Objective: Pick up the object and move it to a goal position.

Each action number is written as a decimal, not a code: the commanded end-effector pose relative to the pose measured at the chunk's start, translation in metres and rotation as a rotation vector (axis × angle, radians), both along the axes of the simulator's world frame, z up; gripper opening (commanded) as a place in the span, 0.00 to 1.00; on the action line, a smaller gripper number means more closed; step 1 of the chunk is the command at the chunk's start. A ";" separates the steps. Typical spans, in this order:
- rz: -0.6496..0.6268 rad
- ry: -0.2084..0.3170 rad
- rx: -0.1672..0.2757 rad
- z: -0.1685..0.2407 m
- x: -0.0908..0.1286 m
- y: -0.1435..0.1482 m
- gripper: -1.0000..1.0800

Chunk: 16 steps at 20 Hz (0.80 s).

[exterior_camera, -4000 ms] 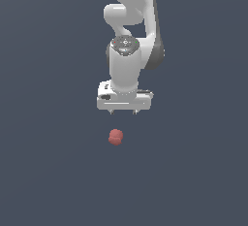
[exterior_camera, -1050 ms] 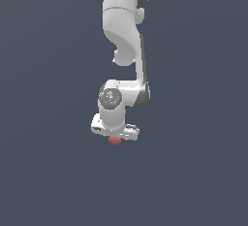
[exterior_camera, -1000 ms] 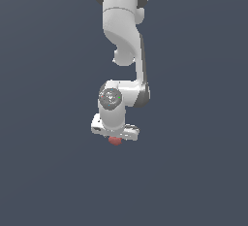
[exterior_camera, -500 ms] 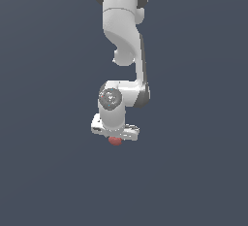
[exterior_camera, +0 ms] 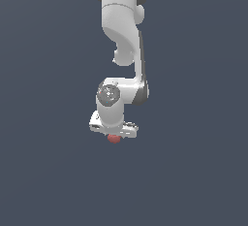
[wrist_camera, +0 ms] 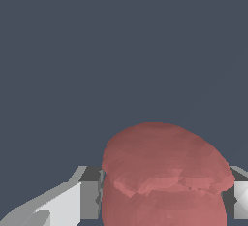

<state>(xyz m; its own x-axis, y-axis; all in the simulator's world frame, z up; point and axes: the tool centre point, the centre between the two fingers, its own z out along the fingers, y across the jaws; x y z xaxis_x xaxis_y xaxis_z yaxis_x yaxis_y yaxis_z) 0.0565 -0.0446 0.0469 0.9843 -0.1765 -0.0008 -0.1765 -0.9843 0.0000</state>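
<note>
Matte red object [exterior_camera: 114,139], rounded two-lobed lump, just below frame centre in exterior view, under white end effector [exterior_camera: 114,134]. Held between fingers [wrist_camera: 63,201], clamped on both sides. Plain dark background.

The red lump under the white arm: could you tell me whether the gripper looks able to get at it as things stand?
Yes. The gripper is right over the red lump, and the wrist view shows the lump between the jaws with nothing else near. They are clamped on it.
</note>
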 end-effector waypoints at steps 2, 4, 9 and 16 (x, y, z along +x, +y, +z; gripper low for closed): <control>0.000 -0.001 0.000 0.009 -0.008 -0.007 0.00; 0.000 -0.001 0.000 0.015 -0.015 -0.012 0.00; -0.001 -0.001 0.000 0.038 -0.037 -0.031 0.00; -0.001 -0.001 0.001 0.080 -0.077 -0.064 0.00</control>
<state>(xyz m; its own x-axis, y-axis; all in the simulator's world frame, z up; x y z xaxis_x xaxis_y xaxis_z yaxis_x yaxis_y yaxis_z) -0.0116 -0.1018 0.1178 0.9841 -0.1774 -0.0003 -0.1774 -0.9841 -0.0007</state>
